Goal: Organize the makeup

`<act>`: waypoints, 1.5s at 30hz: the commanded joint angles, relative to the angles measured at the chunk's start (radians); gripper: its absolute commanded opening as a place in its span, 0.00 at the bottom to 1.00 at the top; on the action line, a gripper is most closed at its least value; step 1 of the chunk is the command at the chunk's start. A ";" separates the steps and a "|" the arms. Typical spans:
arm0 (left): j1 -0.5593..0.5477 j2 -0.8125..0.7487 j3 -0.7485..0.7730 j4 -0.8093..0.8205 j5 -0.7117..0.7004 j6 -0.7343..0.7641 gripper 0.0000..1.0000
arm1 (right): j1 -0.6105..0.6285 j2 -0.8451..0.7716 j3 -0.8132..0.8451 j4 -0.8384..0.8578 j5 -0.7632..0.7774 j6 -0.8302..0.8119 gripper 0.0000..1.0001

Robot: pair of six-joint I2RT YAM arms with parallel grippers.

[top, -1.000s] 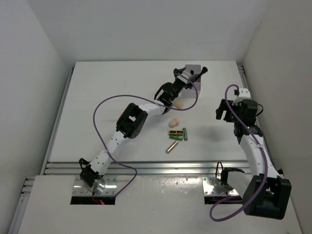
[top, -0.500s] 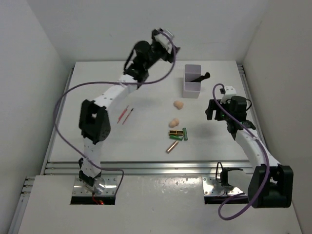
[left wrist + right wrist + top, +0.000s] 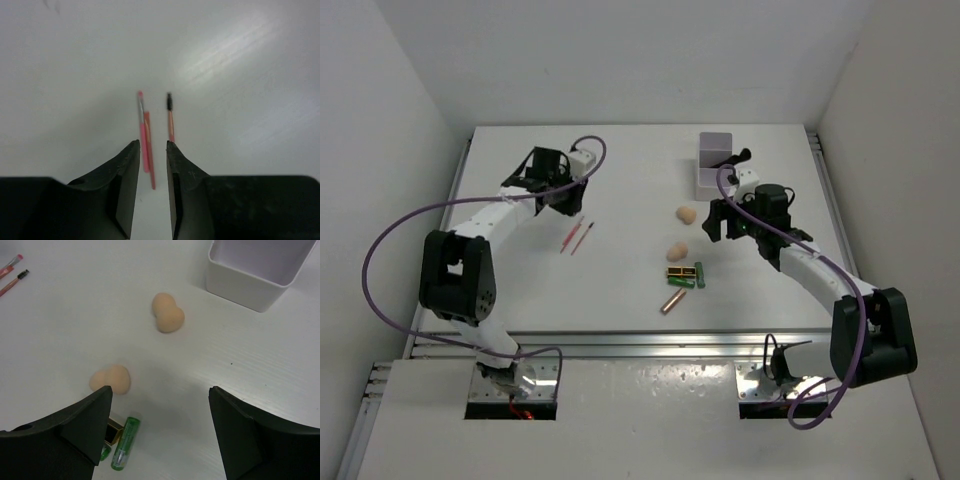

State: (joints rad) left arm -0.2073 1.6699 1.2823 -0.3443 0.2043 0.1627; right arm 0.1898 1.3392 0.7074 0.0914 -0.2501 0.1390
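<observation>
Relocated since the frame half a second earlier, the left fingers (image 3: 558, 203) are now found low over the left half of the tabletop (image 3: 520, 290) rather than raised at the rear wall. The right fingers (image 3: 719, 222) are shifted leftward.

The pink pencils (image 3: 576, 236) are recorded lying side by side, near parallel, just in front of the left fingers. In the left wrist view their near ends run into the gap between the fingertips; one is pink-tipped, one black-tipped.

The far sponge (image 3: 687, 214) and near sponge (image 3: 676, 250) are noted apart at the centre. Directly in front of the near sponge a gold-black tube (image 3: 680, 271) and green tubes (image 3: 700, 275) are grouped. A copper tube (image 3: 671, 302) is set slightly apart, nearer the arm bases. A black brush (image 3: 736, 157) projects from the white box (image 3: 715, 150) at rear right; its compartment cannot be determined.

The left fingers are held narrowly apart with nothing gripped. The right fingers are spread wide and hold nothing, positioned just right of both sponges.
</observation>
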 commanded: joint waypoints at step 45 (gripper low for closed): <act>-0.090 0.312 0.089 -0.088 -0.144 -0.009 0.33 | -0.072 -0.049 -0.002 -0.030 -0.064 -0.091 0.79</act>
State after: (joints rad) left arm -0.3058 1.9690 1.3476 -0.4332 0.0635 0.1493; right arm 0.1200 1.3033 0.6941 0.0425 -0.2924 0.0597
